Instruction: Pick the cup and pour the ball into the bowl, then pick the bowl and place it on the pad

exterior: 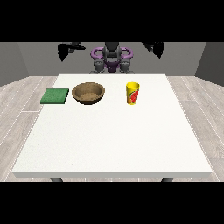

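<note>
A yellow cup (pixel 132 93) with a red mark stands upright on the white table (pixel 113 135), right of centre at the far side. No ball shows from here. A brown wooden bowl (pixel 88 93) sits to the cup's left. A flat green pad (pixel 55 96) lies at the table's left edge, beside the bowl. Both hands are raised high behind the table, far from these things. The hand at the view's left (pixel 66 49) hangs above the pad's side. The hand at the view's right (pixel 156 47) hangs above and right of the cup. Neither holds anything.
The robot's grey and purple torso (pixel 112 59) stands behind the table's far edge. White tabletop stretches from the three objects to the near edge. Wooden floor surrounds the table.
</note>
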